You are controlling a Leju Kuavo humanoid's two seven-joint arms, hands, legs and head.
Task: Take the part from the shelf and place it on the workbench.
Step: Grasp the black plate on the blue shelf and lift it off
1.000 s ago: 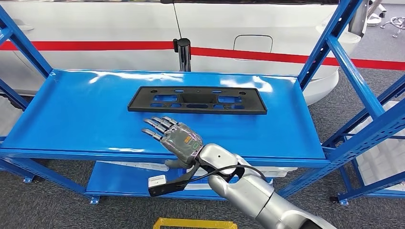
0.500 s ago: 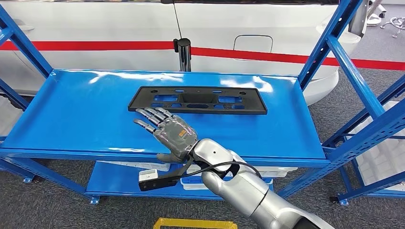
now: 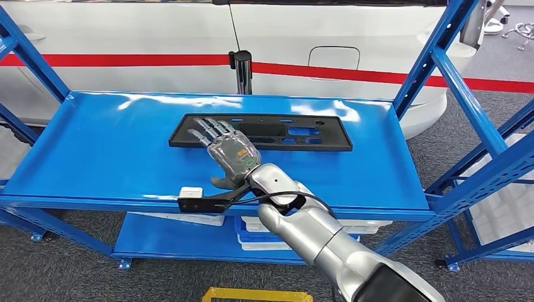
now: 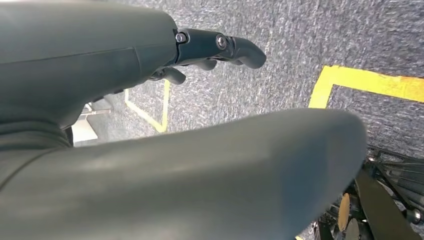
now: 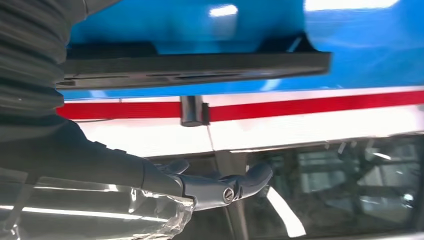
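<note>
The part is a flat black rectangular frame (image 3: pixel 277 131) with cut-outs, lying across the middle of the blue shelf (image 3: pixel 101 151). My right hand (image 3: pixel 228 152) hovers over the frame's left end, fingers spread and palm down, holding nothing. The right wrist view sees the frame (image 5: pixel 200 64) edge-on, with a dark finger (image 5: pixel 220 185) stretched out apart from it. In the left wrist view my left hand (image 4: pixel 210 47) hangs above grey carpet with its fingers stretched out, and nothing is in it.
Blue uprights (image 3: pixel 434 60) frame the shelf on both sides. A white car body with a red barrier belt in front of it stands behind the shelf. White and blue bins (image 3: pixel 252 226) sit on the lower shelf. Yellow tape (image 3: pixel 255 294) marks the carpet in front.
My right hand has moved forward from the shelf's front area to over the left end of the black frame. The frame itself has not moved.
</note>
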